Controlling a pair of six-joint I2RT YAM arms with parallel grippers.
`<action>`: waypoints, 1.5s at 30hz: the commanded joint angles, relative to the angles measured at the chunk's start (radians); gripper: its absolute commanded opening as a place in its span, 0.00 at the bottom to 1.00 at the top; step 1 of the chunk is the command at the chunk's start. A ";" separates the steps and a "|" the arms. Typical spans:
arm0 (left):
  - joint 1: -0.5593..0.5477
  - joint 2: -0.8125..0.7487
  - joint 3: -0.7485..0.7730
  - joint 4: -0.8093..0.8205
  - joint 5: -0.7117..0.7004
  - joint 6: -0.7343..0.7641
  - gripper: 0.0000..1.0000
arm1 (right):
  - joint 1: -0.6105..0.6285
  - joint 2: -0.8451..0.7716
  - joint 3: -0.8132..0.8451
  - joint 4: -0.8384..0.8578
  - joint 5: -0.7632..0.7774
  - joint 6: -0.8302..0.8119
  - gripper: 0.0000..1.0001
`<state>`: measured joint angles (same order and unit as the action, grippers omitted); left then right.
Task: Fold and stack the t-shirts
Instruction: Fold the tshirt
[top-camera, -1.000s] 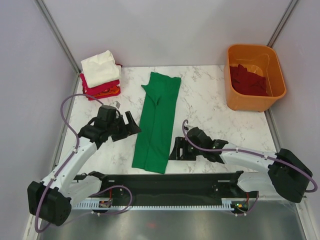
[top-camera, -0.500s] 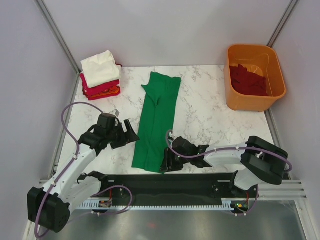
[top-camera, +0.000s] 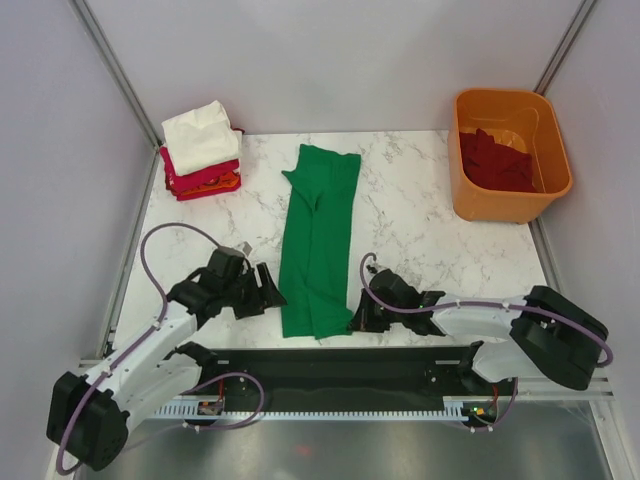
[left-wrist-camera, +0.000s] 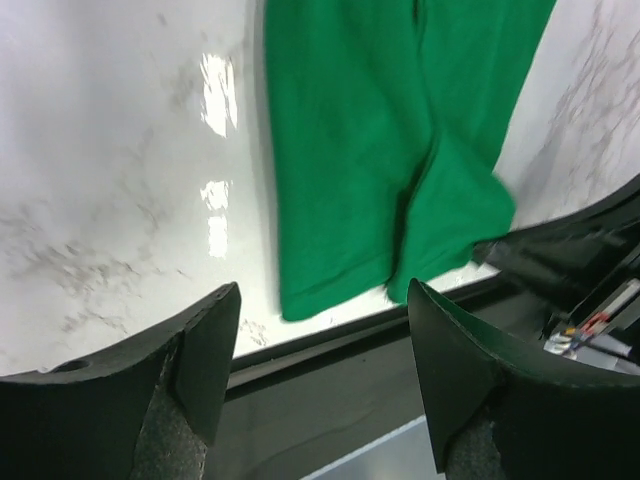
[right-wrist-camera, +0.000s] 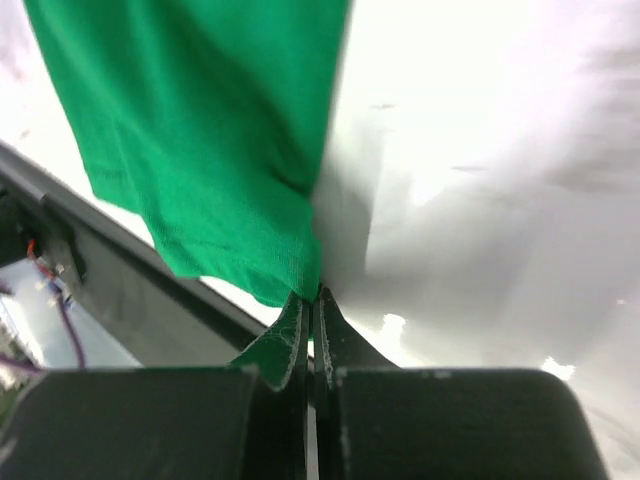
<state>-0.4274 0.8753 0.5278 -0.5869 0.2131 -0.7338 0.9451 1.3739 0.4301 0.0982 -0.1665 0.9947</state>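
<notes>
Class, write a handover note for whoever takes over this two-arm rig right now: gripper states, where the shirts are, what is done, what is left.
Right gripper: shut on the near right corner of the bright green cloth t-shirt.
Left gripper: open, holding nothing, close to that shirt's near left edge.
Green shirt: a long narrow strip mid-table.
Done: folded stack of cream-white, red and orange shirts, far left corner.
Left: probably fold the green shirt across and stack it; the dark maroon shirt lies in the rigid orange plastic tub, far right.

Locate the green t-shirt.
In the top view the green t-shirt lies lengthwise mid-table, its near right corner pinched by the right gripper.
</notes>
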 joint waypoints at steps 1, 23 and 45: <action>-0.118 -0.024 -0.060 0.041 -0.021 -0.126 0.75 | -0.052 -0.091 -0.053 -0.162 0.096 -0.068 0.00; -0.419 0.000 -0.169 0.206 -0.072 -0.294 0.72 | -0.051 -0.388 -0.143 -0.298 -0.060 -0.031 0.00; -0.639 0.221 -0.141 0.337 -0.253 -0.450 0.60 | -0.040 -0.420 -0.152 -0.284 -0.082 -0.037 0.00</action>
<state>-1.0588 1.0832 0.3809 -0.3119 0.0513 -1.1305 0.8997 0.9730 0.2771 -0.2012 -0.2325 0.9634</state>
